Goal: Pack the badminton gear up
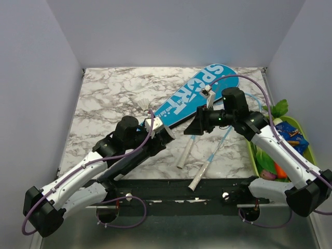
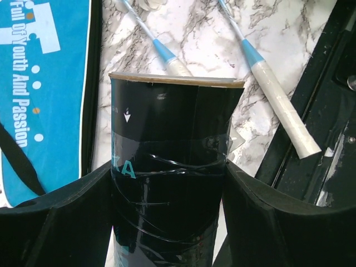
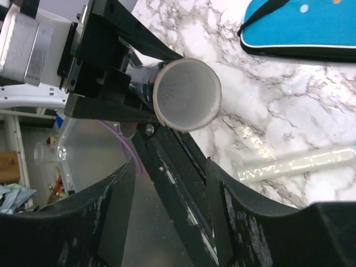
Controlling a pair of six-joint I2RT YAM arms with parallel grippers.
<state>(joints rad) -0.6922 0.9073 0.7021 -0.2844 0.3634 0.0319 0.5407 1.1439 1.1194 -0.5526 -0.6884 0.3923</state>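
Observation:
The cyan bag [image 1: 199, 96] lettered "SPORT" lies slantwise across the back of the marble table. Two rackets lie beside it, their white handles [image 1: 185, 153] [image 1: 199, 176] pointing toward the near edge. My left gripper [image 1: 158, 130] is shut on a black taped tube [image 2: 169, 167], which it holds above the table. In the left wrist view both handles [image 2: 281, 105] [image 2: 167, 55] and the bag [image 2: 50, 83] show past the tube. My right gripper [image 1: 193, 126] faces the tube's open end [image 3: 187, 94]; its jaws [image 3: 171, 164] stand open and hold nothing.
A white shuttlecock [image 1: 144, 101] lies on the marble left of the bag. A green tray [image 1: 306, 140] of toy vegetables and a blue packet sits at the right edge. The black base rail [image 1: 171, 187] runs along the near edge.

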